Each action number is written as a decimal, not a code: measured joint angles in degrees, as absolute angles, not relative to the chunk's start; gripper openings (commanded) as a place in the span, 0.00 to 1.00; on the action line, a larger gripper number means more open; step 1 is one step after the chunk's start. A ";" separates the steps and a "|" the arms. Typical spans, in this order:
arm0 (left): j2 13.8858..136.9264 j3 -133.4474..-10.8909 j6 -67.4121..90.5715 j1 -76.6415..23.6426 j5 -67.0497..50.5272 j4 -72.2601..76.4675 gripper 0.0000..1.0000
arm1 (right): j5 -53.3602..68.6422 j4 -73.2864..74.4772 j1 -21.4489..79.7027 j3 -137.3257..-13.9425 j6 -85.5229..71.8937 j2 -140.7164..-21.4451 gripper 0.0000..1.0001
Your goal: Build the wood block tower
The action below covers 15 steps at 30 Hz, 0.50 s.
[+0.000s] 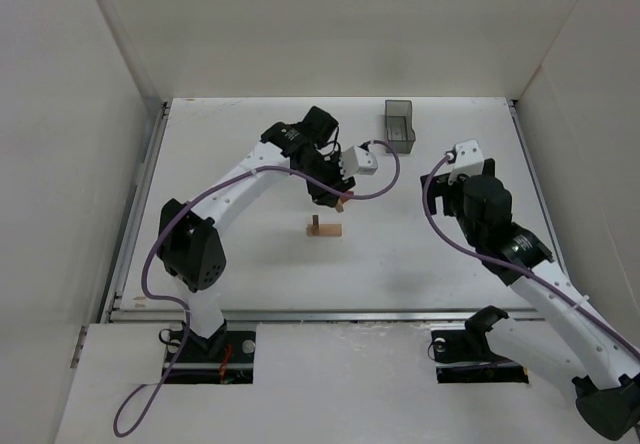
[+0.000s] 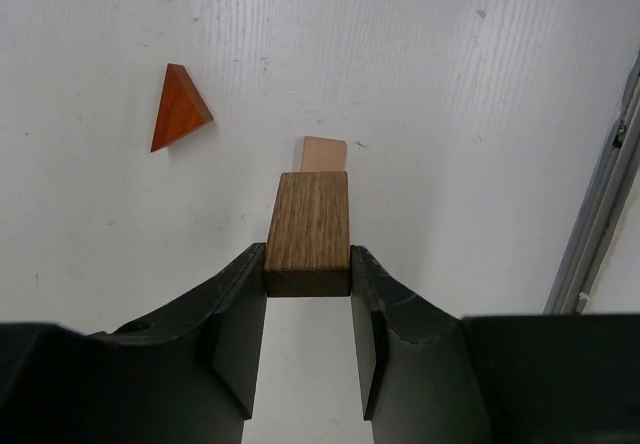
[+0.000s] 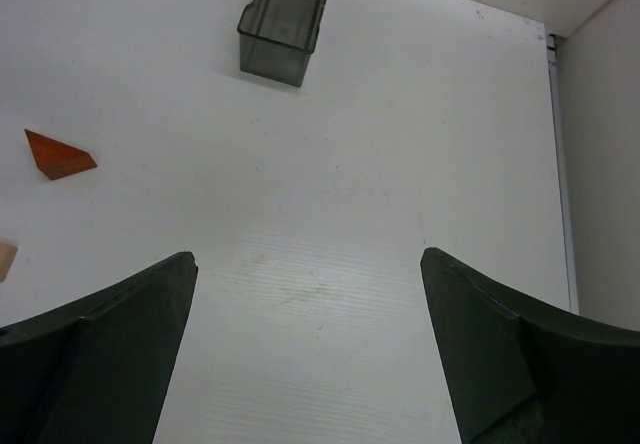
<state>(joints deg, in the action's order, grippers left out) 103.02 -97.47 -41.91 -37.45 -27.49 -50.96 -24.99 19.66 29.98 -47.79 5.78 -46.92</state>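
My left gripper [image 2: 308, 264] is shut on a brown wooden block [image 2: 308, 226] and holds it by its near end. A pale tan block [image 2: 324, 153] lies on the table just beyond the held block's far end. An orange triangular piece [image 2: 178, 107] lies to the upper left. In the top view my left gripper [image 1: 328, 200] is at mid-table, just behind a flat tan block [image 1: 327, 231] with a darker piece [image 1: 316, 222] standing on its left end. My right gripper [image 3: 308, 264] is open and empty; the orange triangle [image 3: 60, 154] lies far to its left.
A translucent dark grey bin [image 1: 400, 124] stands at the back of the table, and it also shows in the right wrist view [image 3: 285, 19]. White walls enclose the table [image 1: 450, 264] on three sides. A metal rail [image 2: 600, 204] runs along the table's edge.
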 measured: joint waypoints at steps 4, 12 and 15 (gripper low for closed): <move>103.46 -97.65 -41.87 -38.72 -24.88 -50.89 0.00 | -26.00 19.90 29.98 -47.79 5.78 -46.35 0.99; 107.35 -98.52 -42.39 -42.06 -19.11 -51.57 0.00 | -25.67 19.90 29.98 -47.77 5.78 -46.28 0.99; 108.18 -98.56 -42.50 -42.92 -17.41 -52.07 0.00 | -25.41 19.79 29.98 -47.77 5.78 -46.44 0.99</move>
<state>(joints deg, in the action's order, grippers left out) 108.18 -98.56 -42.50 -42.92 -17.41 -52.07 -25.41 19.79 29.98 -47.77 5.78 -46.44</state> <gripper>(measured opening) 0.316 0.993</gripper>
